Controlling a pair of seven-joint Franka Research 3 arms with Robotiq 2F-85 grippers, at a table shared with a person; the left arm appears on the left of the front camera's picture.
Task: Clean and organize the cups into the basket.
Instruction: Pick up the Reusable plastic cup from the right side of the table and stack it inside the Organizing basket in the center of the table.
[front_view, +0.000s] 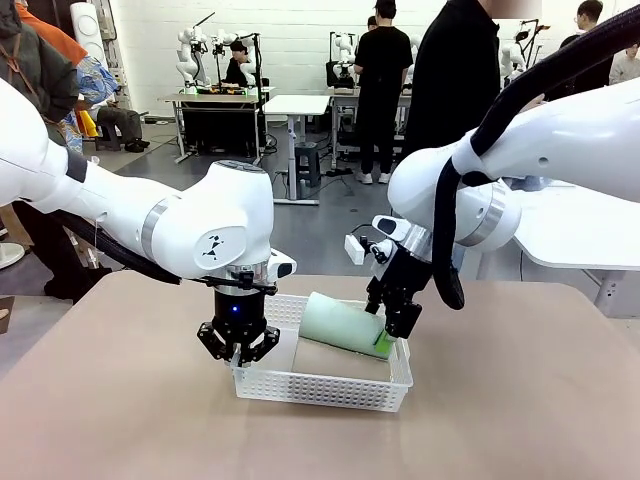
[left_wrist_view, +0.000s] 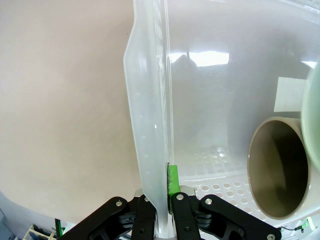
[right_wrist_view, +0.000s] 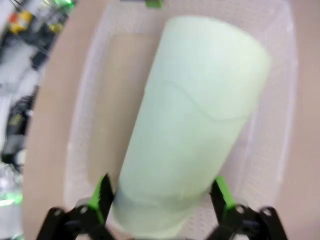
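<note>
The white lattice basket (front_view: 320, 388) sits mid-table. My left gripper (front_view: 240, 352) is shut on its left wall; the left wrist view shows that wall (left_wrist_view: 150, 125) pinched between the jaws of the left gripper (left_wrist_view: 167, 195). A tan cup (front_view: 335, 360) lies on its side inside, its open mouth (left_wrist_view: 277, 170) facing the left wrist camera. A mint green cup (front_view: 340, 325) lies tilted on top of it. My right gripper (front_view: 393, 325) stands open, fingers either side of the mint cup's (right_wrist_view: 200, 125) narrow end, the right gripper (right_wrist_view: 161, 200) straddling it over the basket (right_wrist_view: 280, 150).
The tan table (front_view: 120, 400) stretches bare to the left, right and front of the basket. A person in black (front_view: 455, 80) stands beyond the far edge. Other tables and people are farther back.
</note>
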